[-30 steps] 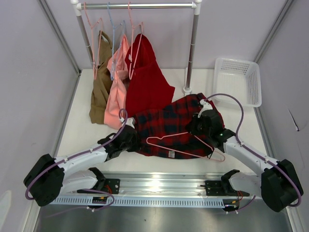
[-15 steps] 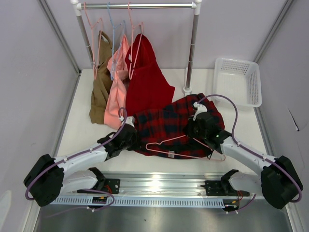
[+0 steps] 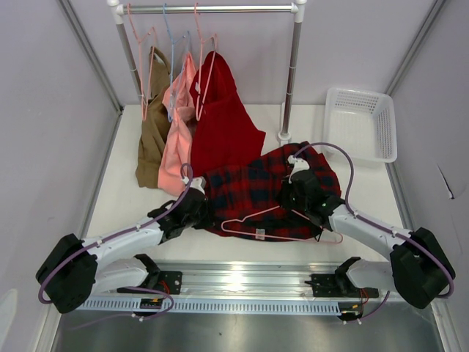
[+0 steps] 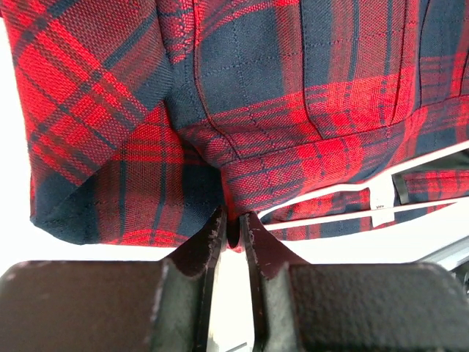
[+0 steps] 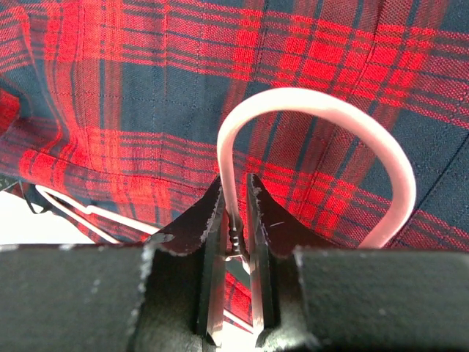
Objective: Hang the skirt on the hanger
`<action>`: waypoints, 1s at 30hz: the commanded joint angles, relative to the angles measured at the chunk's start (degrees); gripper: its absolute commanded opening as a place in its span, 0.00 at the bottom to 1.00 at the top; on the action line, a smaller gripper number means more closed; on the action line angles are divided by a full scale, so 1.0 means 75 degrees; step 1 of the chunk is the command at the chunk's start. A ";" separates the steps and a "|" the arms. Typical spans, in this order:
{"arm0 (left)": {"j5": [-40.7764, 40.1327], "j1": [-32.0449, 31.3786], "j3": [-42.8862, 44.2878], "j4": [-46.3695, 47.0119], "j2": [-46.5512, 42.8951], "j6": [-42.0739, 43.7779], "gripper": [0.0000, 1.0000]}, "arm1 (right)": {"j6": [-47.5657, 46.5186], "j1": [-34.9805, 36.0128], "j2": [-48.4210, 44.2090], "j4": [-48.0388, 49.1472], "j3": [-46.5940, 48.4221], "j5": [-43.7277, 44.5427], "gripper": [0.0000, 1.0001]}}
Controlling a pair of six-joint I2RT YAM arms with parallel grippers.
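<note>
Thin pale-pink wire hanger [image 5: 322, 99] is lying atop limp red-navy plaid fabric skirt [image 3: 249, 185] on desk [image 3: 121, 194]; right jaws are clamping its stiff hook, left jaws pinching skirt's floppy edge.

Skirt [image 3: 253, 187] is lying on the table [image 3: 117, 198], stretching from the left gripper [image 3: 199, 213] across to the right gripper [image 3: 294, 194]. Its near edge is sitting between the left gripper's fingers [image 4: 212, 235].

Hanger [image 3: 250, 215] is resting on top of the skirt, along its near edge. Its neck is sitting between the right gripper's fingers [image 5: 212, 220], with the hook arching ahead over the fabric.

Well ahead of both grippers, a rack [image 3: 212, 9] is standing with hung garments [image 3: 220, 128]. A basket [image 3: 363, 121] is sitting ahead and right of the right gripper.
</note>
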 commanded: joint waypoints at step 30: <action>-0.0403 -0.0569 0.0105 -0.1328 -0.1178 0.0093 0.09 | -0.0149 0.0329 0.0675 0.0048 0.0967 0.0649 0.00</action>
